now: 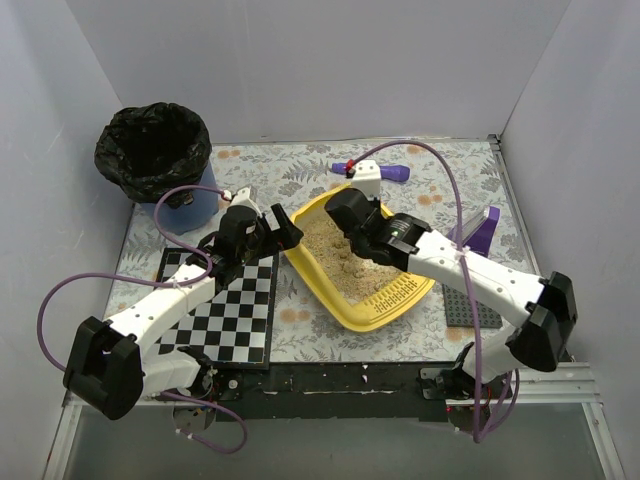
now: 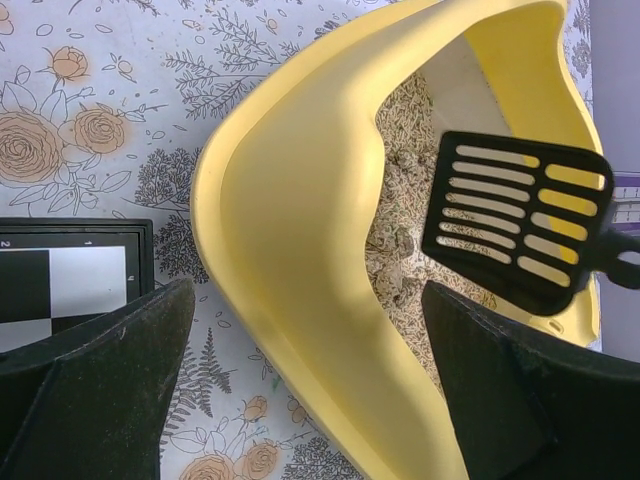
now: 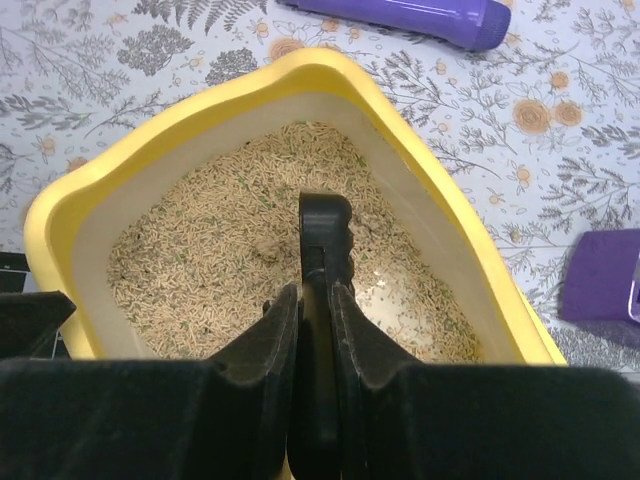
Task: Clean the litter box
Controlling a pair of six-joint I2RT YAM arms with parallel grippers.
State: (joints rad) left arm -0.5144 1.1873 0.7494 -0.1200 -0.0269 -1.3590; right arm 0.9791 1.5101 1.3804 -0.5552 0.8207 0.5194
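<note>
The litter box [image 1: 352, 322] is lying at an angle in the middle of the desk [image 1: 300, 165], between the two arms. The bin [image 1: 155, 150] is standing well apart at the far left corner.

The right hand [image 3: 315, 300] is clenching the handle of the black scoop [image 2: 520, 225]. It is holding the slotted blade over the litter [image 3: 230, 250] inside the box, probably so that the blade can dip in and sift out clumps while loose grains are falling back through the slots.

The left hand [image 2: 308, 295] is hanging released, with its fingers [image 2: 110, 380] spread wide on either side of the box's near wall. It is likely waiting there to brace the box against the scoop's push. Whether the pads are touching the plastic cannot be told.

The bin is sitting lined and open, presumably so that lifted waste can be carried over and dropped in.
</note>
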